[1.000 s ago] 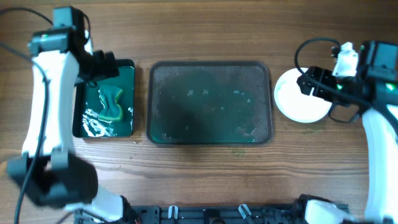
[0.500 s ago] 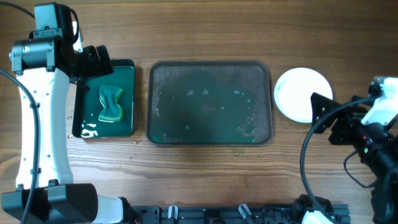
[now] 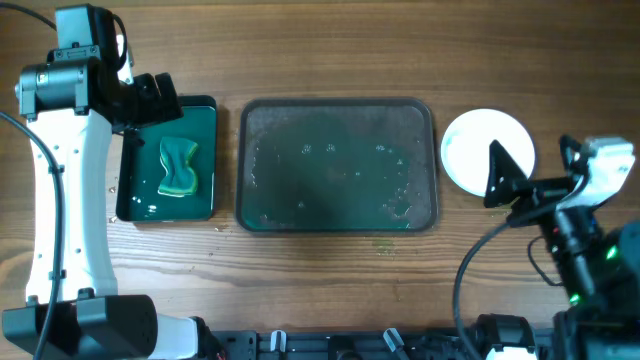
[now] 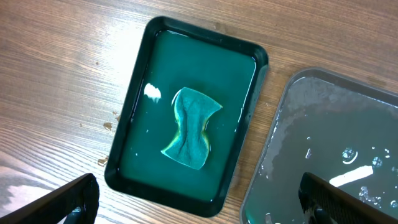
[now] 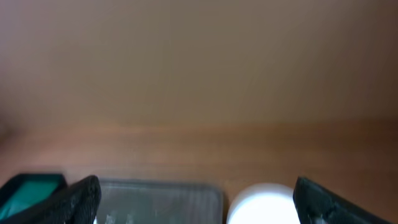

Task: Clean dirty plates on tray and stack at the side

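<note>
The dark grey tray [image 3: 340, 165] lies mid-table, wet with droplets and teal smears, and holds no plates. It also shows in the left wrist view [image 4: 336, 155] and in the blurred right wrist view [image 5: 161, 199]. The white plates [image 3: 480, 145] sit to the tray's right as one clean round disc, so I cannot tell how many are stacked; they also show in the right wrist view [image 5: 264, 202]. My left gripper [image 3: 158, 100] is open and empty over the small tray's far left corner. My right gripper [image 3: 515, 185] is open and empty, raised just right of the plates.
A small black tray [image 3: 168, 160] of green liquid with a green-yellow sponge [image 3: 180, 167] in it stands left of the grey tray. The sponge also shows in the left wrist view [image 4: 193, 127]. Cables trail by the right arm.
My right gripper has drawn back from the plates toward the front right and lifted. My left arm pulled off the small tray early on, then held still.
</note>
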`<move>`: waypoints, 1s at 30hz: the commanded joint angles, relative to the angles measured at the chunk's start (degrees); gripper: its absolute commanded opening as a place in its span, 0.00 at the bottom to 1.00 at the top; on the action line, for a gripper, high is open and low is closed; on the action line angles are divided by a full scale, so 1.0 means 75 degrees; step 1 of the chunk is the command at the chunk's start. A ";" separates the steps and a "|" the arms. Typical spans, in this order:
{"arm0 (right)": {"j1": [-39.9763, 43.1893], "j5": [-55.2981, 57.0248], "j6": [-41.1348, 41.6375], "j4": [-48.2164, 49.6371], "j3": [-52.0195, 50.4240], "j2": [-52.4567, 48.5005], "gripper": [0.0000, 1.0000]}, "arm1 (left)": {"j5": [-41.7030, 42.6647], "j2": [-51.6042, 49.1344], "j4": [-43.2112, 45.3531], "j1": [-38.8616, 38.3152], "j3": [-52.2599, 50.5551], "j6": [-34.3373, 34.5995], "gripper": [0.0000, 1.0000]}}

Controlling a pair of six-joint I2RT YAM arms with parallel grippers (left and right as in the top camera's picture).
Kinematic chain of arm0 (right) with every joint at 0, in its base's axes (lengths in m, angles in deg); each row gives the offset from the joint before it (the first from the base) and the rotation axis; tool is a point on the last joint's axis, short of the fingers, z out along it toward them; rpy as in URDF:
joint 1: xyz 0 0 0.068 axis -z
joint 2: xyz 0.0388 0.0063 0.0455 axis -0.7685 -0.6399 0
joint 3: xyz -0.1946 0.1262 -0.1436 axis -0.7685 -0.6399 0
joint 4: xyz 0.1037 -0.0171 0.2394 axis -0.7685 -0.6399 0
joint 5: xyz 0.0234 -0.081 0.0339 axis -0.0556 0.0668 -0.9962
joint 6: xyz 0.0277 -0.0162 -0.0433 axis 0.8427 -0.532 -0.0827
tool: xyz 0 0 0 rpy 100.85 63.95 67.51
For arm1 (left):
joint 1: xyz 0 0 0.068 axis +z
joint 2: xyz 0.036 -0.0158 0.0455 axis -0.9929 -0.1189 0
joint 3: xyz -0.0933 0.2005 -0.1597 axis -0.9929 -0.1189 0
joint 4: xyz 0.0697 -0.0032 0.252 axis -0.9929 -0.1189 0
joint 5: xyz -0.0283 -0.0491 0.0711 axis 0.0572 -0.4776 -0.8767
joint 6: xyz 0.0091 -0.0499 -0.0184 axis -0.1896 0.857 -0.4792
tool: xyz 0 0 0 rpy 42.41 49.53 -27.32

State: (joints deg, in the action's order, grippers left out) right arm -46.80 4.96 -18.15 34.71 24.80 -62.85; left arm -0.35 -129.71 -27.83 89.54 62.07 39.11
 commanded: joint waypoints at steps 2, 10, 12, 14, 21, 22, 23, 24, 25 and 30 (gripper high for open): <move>-0.0326 0.0411 0.0087 0.2334 -0.2658 0.1343 1.00 | -0.0017 -0.0061 0.0000 -0.0026 0.0009 0.0020 1.00; -0.0807 0.0618 0.0236 0.4520 -0.5995 0.3305 1.00 | -0.0017 -0.0061 0.0000 -0.0026 0.0009 0.0020 1.00; -0.0807 0.0615 0.0291 0.4517 -0.6339 0.3707 1.00 | -0.0017 -0.0061 0.0000 -0.0026 0.0009 0.0020 1.00; -0.0807 0.0612 0.0286 0.4412 -0.6592 0.3955 1.00 | -0.0017 -0.0061 0.0000 -0.0026 0.0009 0.0020 1.00; -0.0819 0.0557 0.0280 0.3829 -0.6589 0.3931 1.00 | -0.0017 -0.0061 0.0000 -0.0026 0.0009 0.0020 1.00; -0.0819 0.0560 0.0280 0.3829 -0.6589 0.3908 1.00 | -0.0020 -0.0061 0.0000 -0.0026 0.0009 0.0020 1.00; -0.0819 0.0557 0.0280 0.3829 -0.6589 0.3899 1.00 | -0.0017 -0.0061 0.0000 -0.0026 0.0009 0.0020 1.00; -0.0819 0.0557 0.0280 0.3829 -0.6589 0.3899 1.00 | -0.0017 -0.0061 0.0000 -0.0026 0.0009 0.0020 1.00; -0.0819 0.0557 0.0280 0.3829 -0.6589 0.3899 1.00 | -0.0017 -0.0061 0.0000 -0.0026 0.0009 0.0020 1.00; -0.0819 0.0557 0.0280 0.3829 -0.6589 0.3899 1.00 | -0.0017 -0.0061 0.0000 -0.0026 0.0009 0.0020 1.00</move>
State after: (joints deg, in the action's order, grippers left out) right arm -52.61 8.96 -16.64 63.11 -24.55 -34.06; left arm -0.35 -129.91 -28.03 89.54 62.07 39.11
